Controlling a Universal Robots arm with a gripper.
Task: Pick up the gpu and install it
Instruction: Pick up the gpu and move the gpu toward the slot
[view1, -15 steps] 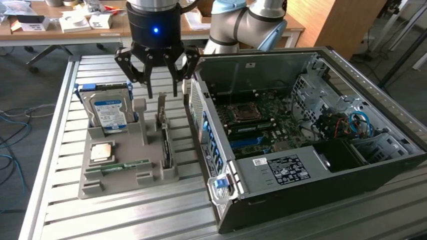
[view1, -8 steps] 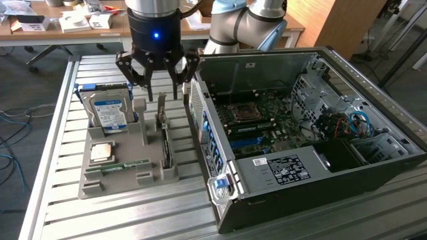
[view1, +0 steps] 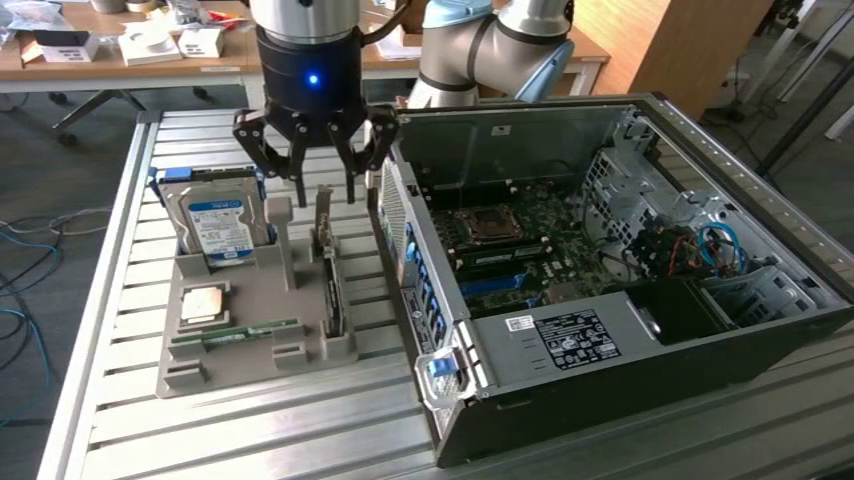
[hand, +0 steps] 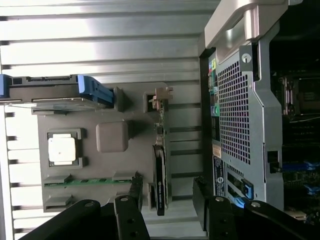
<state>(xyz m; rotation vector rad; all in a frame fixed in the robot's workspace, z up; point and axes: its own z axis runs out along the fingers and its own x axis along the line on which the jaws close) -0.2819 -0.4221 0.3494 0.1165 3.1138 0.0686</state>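
Observation:
The gpu (view1: 328, 285) stands on edge in a slot of the grey holder (view1: 240, 365), a thin dark card with its pale metal bracket (view1: 322, 235) at the far end. In the wrist view the gpu (hand: 160, 175) is a narrow dark strip with its bracket (hand: 161, 97) beyond it. My gripper (view1: 327, 195) hangs open well above the card's middle, touching nothing. Its black fingers (hand: 134, 192) stand on either side of the card, apart from it, and my gripper (hand: 167, 197) holds nothing.
The open computer case (view1: 601, 270) lies close beside the holder, motherboard (view1: 521, 250) exposed. The holder also carries a silver hard drive (view1: 220, 225), a CPU (view1: 203, 303) and a green memory stick (view1: 254, 331). All rest on a slatted metal table (view1: 267, 430).

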